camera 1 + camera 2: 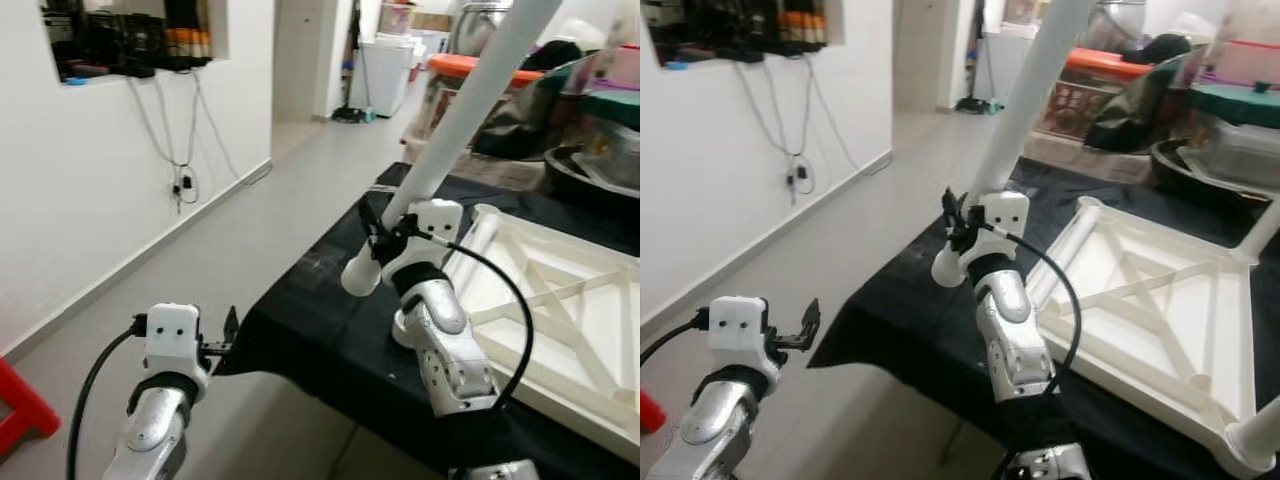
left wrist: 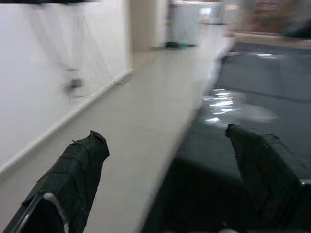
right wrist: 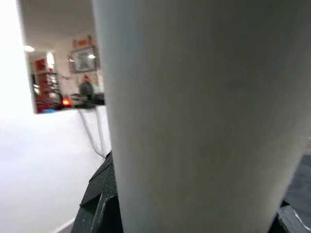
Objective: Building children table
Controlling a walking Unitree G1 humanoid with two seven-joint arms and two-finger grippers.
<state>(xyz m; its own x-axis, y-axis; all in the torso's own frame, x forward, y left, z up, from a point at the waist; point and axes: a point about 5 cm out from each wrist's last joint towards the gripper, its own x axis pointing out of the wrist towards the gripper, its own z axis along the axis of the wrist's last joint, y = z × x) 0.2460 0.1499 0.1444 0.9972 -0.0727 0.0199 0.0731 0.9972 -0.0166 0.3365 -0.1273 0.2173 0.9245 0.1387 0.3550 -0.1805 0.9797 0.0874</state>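
Table top [image 1: 1160,300], white and turned upside down, is laid on the black cloth [image 1: 910,310] at about 3 o'clock in the right eye view, with its ribs facing up. Two legs look already fixed: one stub is seen at the far corner at 2 o'clock [image 1: 1262,228] and one at the near corner at 5 o'clock [image 1: 1258,432]. Another long white leg [image 1: 470,110] is held up in the air by the right gripper [image 1: 385,238], tilted toward 1 o'clock, with its round end [image 1: 360,278] low, just beside the top's near left corner. The right gripper's black fingers are pinched around this leg, which is seen very close in the right wrist view [image 3: 204,116]. The left gripper [image 1: 228,335] is held at 7 o'clock by the cloth's edge, and its fingers [image 2: 77,170] are spread apart with nothing between them. So the job seems partly done: the held leg must still be put into its corner hole, and any last leg too
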